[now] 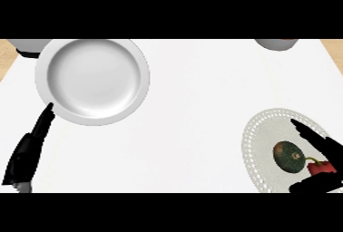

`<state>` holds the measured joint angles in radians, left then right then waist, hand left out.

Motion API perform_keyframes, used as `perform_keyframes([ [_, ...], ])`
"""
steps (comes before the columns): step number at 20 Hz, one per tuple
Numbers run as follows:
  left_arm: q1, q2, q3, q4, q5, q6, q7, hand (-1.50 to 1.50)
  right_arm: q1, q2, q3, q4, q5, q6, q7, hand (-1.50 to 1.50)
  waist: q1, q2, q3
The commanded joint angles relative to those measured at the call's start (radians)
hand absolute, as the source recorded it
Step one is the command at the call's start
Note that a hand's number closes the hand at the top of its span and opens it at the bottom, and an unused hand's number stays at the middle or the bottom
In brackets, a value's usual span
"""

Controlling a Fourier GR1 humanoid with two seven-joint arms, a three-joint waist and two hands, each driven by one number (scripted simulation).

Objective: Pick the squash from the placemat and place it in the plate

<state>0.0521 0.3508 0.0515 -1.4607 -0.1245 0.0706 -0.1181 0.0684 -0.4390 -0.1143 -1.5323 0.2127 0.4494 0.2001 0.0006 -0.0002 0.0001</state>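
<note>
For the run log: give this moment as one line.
phase: reaching | squash: on placemat, beside red pepper | right hand: open, around squash | left hand: open | plate: nothing on it

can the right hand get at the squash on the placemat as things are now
Probably yes. The right hand is open over the placemat, fingers and thumb either side of the squash; only a red pepper lies close beside it.
</note>
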Motion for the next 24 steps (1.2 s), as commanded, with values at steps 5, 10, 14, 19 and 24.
perform_keyframes([
  [5,-0.019,-0.006,0.053,0.014,-0.019,-0.047,-0.002,0.00,0.005,0.074,-0.005,0.021,0.053,-0.022,-0.115,1.50,-0.002,0.000,0.000],
  [10,0.033,-0.043,0.059,-0.050,-0.052,-0.060,-0.003,0.00,-0.094,0.087,-0.025,0.069,0.085,-0.013,-0.078,1.50,0.002,0.000,0.000],
  [14,0.016,-0.044,0.034,-0.038,-0.051,-0.050,-0.004,0.00,-0.188,0.159,0.040,0.044,0.309,-0.340,-0.235,1.50,0.033,0.003,0.002],
  [19,0.014,-0.051,0.000,-0.048,-0.065,-0.064,-0.010,0.00,-0.331,0.227,0.097,0.078,0.550,-0.674,-0.330,1.50,0.082,0.013,0.004],
  [24,0.007,-0.076,-0.014,-0.019,-0.100,-0.026,-0.033,0.00,-0.407,0.349,0.067,0.275,0.656,-1.021,-0.430,1.50,0.058,0.016,0.003],
])
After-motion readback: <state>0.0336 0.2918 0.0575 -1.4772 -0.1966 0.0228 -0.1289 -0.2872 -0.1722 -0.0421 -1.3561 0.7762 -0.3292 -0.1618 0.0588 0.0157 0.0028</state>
